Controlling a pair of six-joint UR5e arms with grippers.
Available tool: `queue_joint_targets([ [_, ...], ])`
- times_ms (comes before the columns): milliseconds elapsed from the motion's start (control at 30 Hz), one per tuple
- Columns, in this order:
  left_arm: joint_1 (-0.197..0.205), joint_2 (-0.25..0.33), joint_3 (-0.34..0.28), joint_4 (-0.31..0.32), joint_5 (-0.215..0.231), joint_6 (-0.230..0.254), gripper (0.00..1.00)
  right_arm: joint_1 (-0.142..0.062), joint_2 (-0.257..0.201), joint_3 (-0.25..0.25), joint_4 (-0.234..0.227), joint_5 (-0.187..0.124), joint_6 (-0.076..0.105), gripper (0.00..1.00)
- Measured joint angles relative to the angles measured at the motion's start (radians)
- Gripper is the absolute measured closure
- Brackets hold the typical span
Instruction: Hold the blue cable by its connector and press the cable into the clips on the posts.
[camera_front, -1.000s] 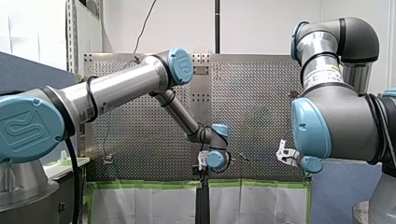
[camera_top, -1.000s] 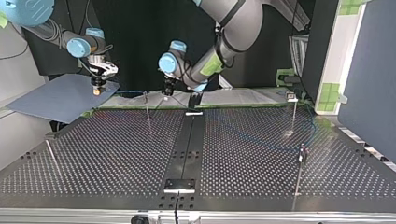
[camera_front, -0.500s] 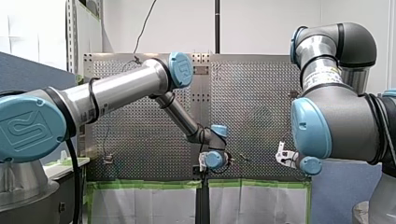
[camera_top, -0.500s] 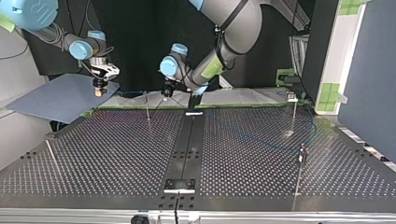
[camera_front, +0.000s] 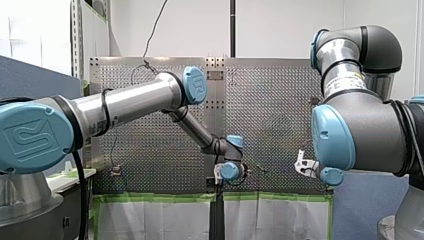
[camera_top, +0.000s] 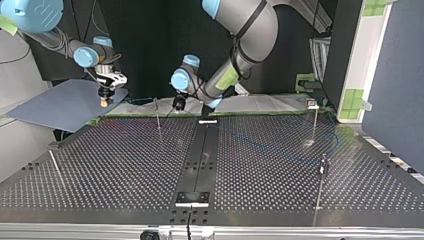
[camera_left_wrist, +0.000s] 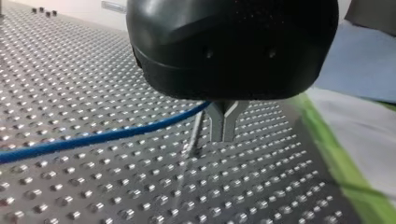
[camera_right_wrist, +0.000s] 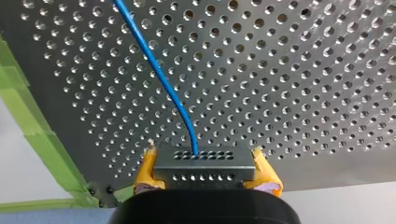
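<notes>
The blue cable (camera_right_wrist: 161, 77) leaves a grey perforated connector (camera_right_wrist: 204, 164), and my right gripper (camera_right_wrist: 205, 179) is shut on that connector with its yellow pads. In the top view my right gripper (camera_top: 104, 100) hangs at the far left edge of the table. The cable (camera_top: 140, 99) runs from it toward a thin post (camera_top: 157, 114). My left gripper (camera_left_wrist: 223, 128) has its metal fingers shut together, just above the table beside that post (camera_left_wrist: 196, 133). The cable (camera_left_wrist: 93, 139) passes close behind the finger roots. I cannot tell whether it is pinched. My left gripper (camera_top: 178, 103) sits low beside the post.
More thin posts stand at the top view's right (camera_top: 315, 120), near right (camera_top: 321, 175) and near left (camera_top: 55, 167). A black strip (camera_top: 197, 160) runs down the middle of the perforated table. Green tape (camera_right_wrist: 32, 135) lines the table's far edge, with a blue-grey sheet (camera_top: 55, 105) beyond it.
My left gripper has come down and a little nearer the post at the table's far edge. My right gripper has dropped slightly with the connector still in it.
</notes>
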Motion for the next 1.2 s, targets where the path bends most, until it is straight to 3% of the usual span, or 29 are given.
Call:
queue_joint_targets([
  [600, 0.032, 0.0, 0.034, -0.031, -0.003, 0.001, 1.0, 0.0, 0.008, -0.071, 0.018, 0.0, 0.021, 1.0],
  [967, 0.034, 0.0, 0.046, -0.028, -0.027, 0.004, 1.0, 0.006, 0.057, -0.163, 0.095, -0.001, 0.015, 1.0],
  [1200, 0.039, 0.0, 0.045, -0.026, -0.041, 0.004, 1.0, 0.008, 0.066, -0.188, 0.105, -0.003, 0.018, 1.0],
])
